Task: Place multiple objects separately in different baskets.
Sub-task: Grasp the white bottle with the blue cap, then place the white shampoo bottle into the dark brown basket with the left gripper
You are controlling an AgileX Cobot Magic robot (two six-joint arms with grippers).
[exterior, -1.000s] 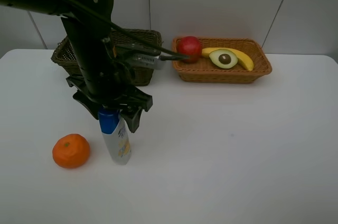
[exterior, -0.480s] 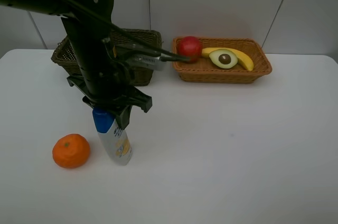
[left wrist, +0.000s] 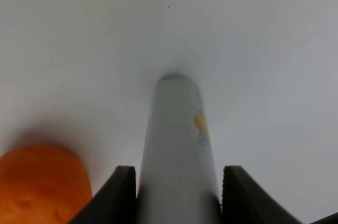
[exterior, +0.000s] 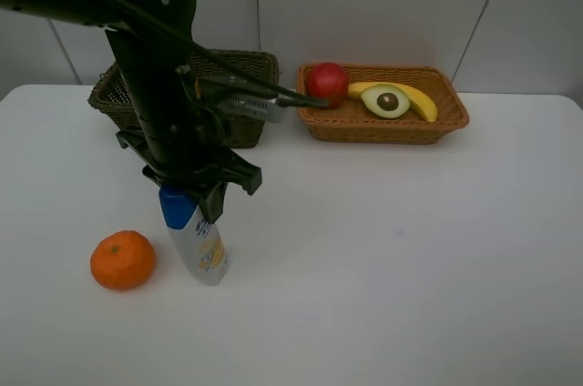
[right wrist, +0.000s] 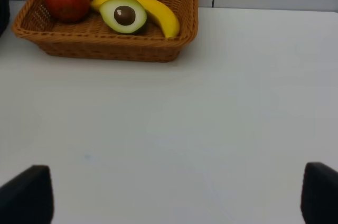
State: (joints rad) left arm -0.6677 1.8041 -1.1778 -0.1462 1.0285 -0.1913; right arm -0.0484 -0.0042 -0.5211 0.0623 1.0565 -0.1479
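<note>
Gripping the white blue-capped bottle [exterior: 196, 238], your left gripper [left wrist: 178, 195] tilts it cap-left; orange-tan basket [exterior: 437, 117] holds apple [exterior: 326, 83], avocado half [exterior: 386, 100], banana [exterior: 417, 100].

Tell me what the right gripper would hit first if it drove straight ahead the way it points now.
Probably nothing at first: the right gripper stands open over bare table. Farther on, slightly aside, sits the orange-tan basket, though depth is unclear.

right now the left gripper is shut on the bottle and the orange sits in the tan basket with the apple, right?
Not quite. The left gripper is shut on the bottle, but the orange sits on the table beside it, not in the tan basket with the apple; the exterior high view shows it.
</note>
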